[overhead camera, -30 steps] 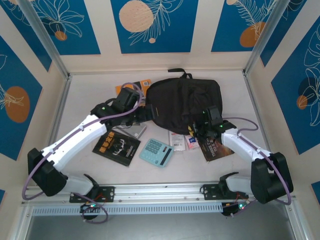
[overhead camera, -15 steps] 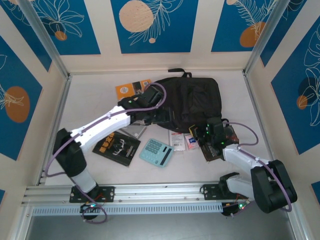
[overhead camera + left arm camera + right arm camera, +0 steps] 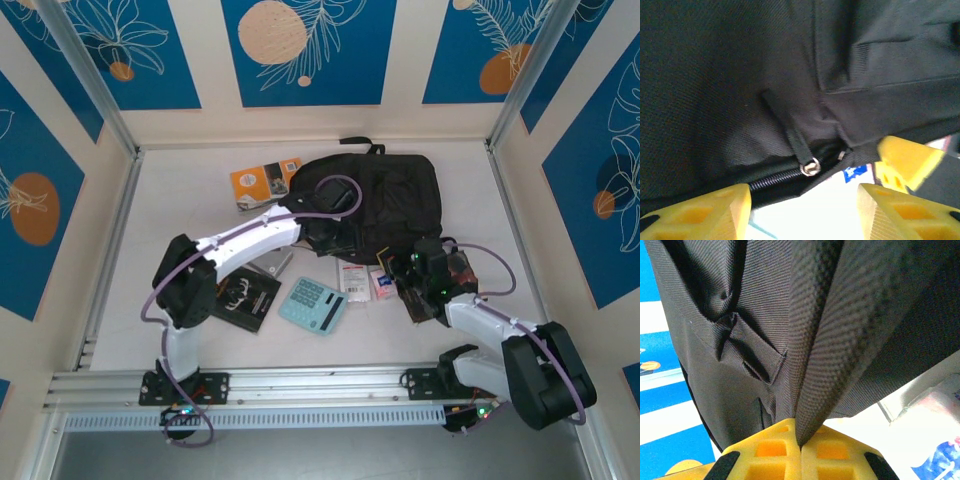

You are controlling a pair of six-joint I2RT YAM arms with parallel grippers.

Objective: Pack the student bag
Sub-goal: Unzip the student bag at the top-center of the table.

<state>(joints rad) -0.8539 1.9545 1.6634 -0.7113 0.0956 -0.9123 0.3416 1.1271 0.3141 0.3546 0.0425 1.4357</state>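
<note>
The right hand (image 3: 801,447) is clenched. Its two yellow, hollow-celled pads meet flush and pinch a raised fold of the student bag (image 3: 740,315), a coarse, tightly woven black fabric with stitched seams. In the top view this right hand (image 3: 425,262) sits at the bag's near right corner. Its forearm lies low over the desk (image 3: 180,190) and the elbow is bent back toward the base.

The left hand (image 3: 802,200) is released. Its yellow wedge-shaped fingers (image 3: 705,212) stand apart with nothing between them. Just ahead of the gap lies a flat black fabric zipper pull (image 3: 811,167) joined to a small metal slider, which sits on a ribbed black zipper coil (image 3: 780,178). In the top view the left arm reaches diagonally across the desk with a purple cable looped over its wrist. The left hand (image 3: 342,235) appears to sit at the bag's near edge, though it is dark against dark there.

The student bag (image 3: 390,195) lies flat and slumped at the far centre of the desk. Near it are a glossy orange book (image 3: 262,182), a black-covered book (image 3: 235,292) and a teal calculator (image 3: 313,304).
</note>
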